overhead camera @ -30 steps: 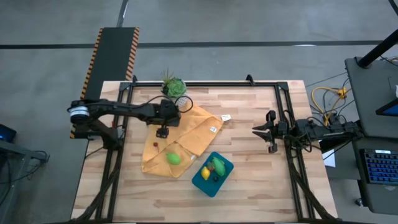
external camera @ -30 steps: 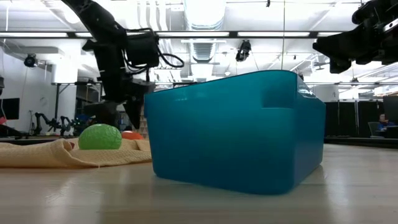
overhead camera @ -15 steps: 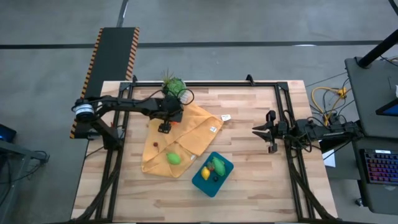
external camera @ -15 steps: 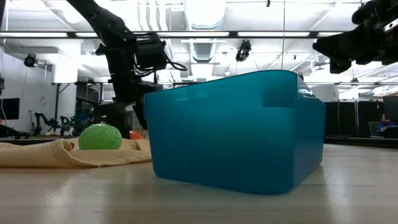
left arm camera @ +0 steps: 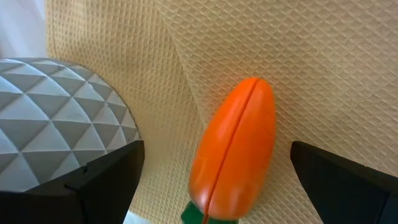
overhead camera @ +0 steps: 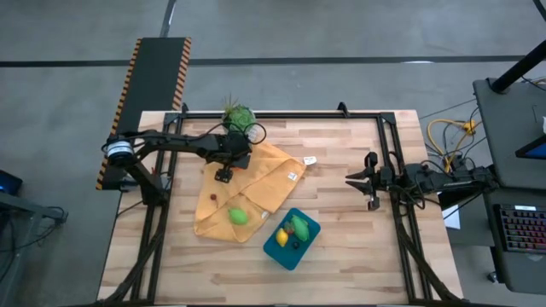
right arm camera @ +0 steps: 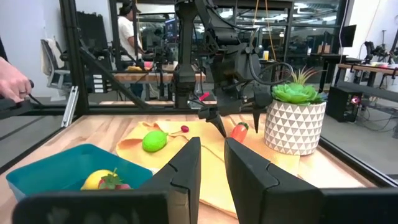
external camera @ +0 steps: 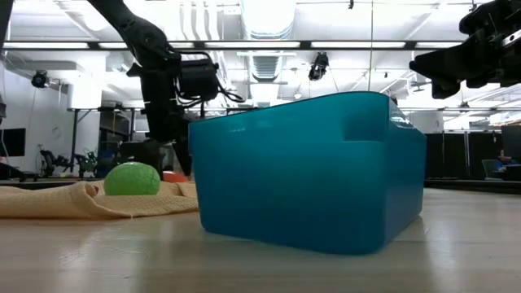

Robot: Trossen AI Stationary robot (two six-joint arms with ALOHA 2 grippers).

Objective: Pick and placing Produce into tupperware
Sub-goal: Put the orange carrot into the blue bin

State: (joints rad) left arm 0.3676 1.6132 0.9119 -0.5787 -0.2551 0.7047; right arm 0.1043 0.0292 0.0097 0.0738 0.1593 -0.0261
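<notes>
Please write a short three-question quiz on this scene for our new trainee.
1. True or false: the orange carrot lies on the yellow cloth.
2. Which gripper has open fingers on either side of the carrot?
3. The green oval piece is: A) in the tupperware, B) on the cloth, C) held.

Key:
1. True.
2. The left gripper; the right gripper waits at the table's right side.
3. B.

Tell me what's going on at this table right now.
The left gripper, open, hangs over the carrot on the yellow cloth beside the potted plant, and nothing is gripped. The tupperware already holds some produce. A green piece and a small red one lie on the cloth. The right gripper waits at the table's right side, holding nothing.
</notes>
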